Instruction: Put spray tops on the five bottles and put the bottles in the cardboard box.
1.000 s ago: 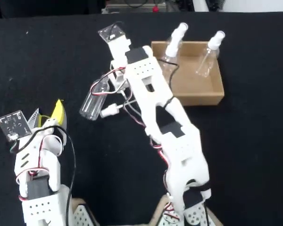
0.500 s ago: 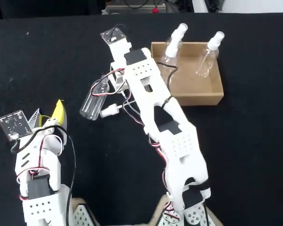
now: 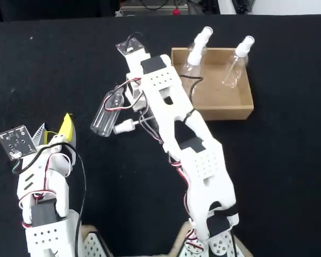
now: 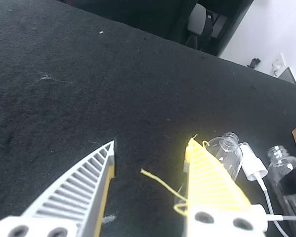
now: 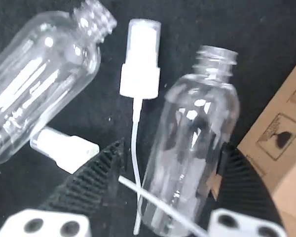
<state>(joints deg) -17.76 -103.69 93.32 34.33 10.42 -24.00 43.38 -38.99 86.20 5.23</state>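
From above, the cardboard box [image 3: 224, 107] holds three capped bottles [image 3: 236, 67]. The left gripper [image 3: 54, 125] sits well apart from the box, fingers spread and holding nothing.

The left wrist camera shows that wide gap over the black table [image 4: 89, 74].

On the right wrist camera, the right gripper [image 5: 171, 149] stands open astride an uncapped bottle [image 5: 197, 108] lying just beside the box. Whether its fingers touch the bottle I cannot tell. A loose spray top [image 5: 139, 64] lies alongside.
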